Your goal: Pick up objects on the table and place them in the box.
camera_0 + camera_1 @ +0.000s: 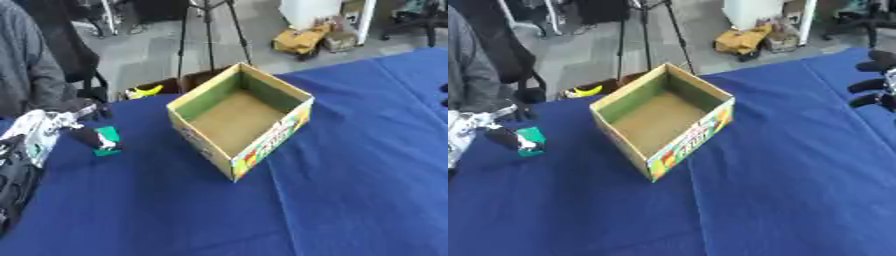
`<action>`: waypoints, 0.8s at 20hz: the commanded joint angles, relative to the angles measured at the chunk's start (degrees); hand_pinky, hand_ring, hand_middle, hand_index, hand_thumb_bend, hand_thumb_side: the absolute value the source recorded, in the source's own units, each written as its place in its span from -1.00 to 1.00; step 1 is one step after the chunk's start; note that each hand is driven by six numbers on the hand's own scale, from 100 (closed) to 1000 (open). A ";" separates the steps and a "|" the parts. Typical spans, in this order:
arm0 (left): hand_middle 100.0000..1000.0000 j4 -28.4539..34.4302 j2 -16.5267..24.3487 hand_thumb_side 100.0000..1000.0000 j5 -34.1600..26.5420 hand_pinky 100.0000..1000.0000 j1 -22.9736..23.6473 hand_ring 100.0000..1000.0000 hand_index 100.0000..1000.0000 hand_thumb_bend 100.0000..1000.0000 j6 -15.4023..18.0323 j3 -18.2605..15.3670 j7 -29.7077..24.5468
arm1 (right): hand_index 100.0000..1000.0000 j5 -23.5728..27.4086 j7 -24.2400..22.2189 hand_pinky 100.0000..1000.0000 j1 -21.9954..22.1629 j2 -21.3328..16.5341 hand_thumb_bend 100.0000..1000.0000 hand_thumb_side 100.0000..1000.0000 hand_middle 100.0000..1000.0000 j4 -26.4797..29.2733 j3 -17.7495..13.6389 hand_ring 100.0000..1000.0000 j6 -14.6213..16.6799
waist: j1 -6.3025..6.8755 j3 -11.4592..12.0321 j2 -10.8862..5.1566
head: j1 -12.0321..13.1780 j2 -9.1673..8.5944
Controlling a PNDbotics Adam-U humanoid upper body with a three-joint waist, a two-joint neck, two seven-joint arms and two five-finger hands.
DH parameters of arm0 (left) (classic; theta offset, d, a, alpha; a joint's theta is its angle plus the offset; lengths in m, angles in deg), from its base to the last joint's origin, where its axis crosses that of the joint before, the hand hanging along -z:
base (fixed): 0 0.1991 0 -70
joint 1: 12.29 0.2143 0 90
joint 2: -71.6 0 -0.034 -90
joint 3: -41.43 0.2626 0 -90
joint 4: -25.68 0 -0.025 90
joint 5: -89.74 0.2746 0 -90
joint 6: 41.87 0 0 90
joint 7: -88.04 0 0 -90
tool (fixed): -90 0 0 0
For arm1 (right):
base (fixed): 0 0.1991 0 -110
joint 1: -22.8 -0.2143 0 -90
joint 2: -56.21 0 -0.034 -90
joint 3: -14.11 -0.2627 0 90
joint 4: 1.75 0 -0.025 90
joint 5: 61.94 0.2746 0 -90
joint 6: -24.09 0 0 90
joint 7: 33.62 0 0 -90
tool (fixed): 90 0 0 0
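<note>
Fingers of the left robot hand [86,134] hover over a small green packet [108,134], well left of the empty cardboard box [241,117]. It looks thick and block-like; hold its edges.

Tablecloth [350,190] is solid deep blue across the whole frame. The box [241,120] in the middle is green inside with a tan floor, with a bright print of green, red and yellow on its outer side. Mid-left, the small object [107,140] is teal green. The left hand [83,132] is black and silvery white.
</note>
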 commanded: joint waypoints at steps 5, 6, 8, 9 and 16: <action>0.40 0.20 3.10 -0.41 -0.38 0.55 -0.11 0.47 0.55 0.00 -0.11 -0.88 0.99 | 0.69 0.45 -0.13 -0.04 -0.97 -1.92 -1.00 0.66 0.39 0.50 -0.24 0.17 0.05 | -0.03 -0.66 -0.09 | -0.17 -0.89; 0.40 0.06 3.09 -0.42 -0.46 0.54 -0.01 0.47 0.55 -0.03 -0.15 -0.88 0.89 | 0.69 0.48 -0.13 -0.04 -1.00 -1.95 -1.00 0.66 0.39 0.49 -0.24 0.17 0.04 | 0.00 -0.72 0.03 | -0.20 -0.95; 0.40 -0.12 3.07 -0.43 -0.56 0.54 0.23 0.47 0.55 -0.07 -0.23 -0.89 0.87 | 0.69 0.52 -0.15 -0.04 -1.07 -1.99 -1.00 0.66 0.39 0.48 -0.23 0.17 0.04 | 0.03 -0.79 0.23 | -0.25 -1.12; 0.39 -0.20 3.04 -0.44 -0.61 0.53 0.34 0.46 0.54 -0.10 -0.27 -0.91 0.95 | 0.69 0.53 -0.15 -0.04 -1.09 -2.00 -1.00 0.66 0.39 0.48 -0.24 0.17 0.04 | 0.04 -0.80 0.31 | -0.29 -1.17; 0.34 -0.74 2.77 -0.53 -0.81 0.48 0.83 0.42 0.53 -0.31 -0.28 -0.73 0.87 | 0.69 0.58 -0.11 -0.04 -1.16 -2.01 -1.00 0.66 0.39 0.43 -0.33 0.17 0.03 | -0.03 -0.89 0.52 | -0.56 -1.23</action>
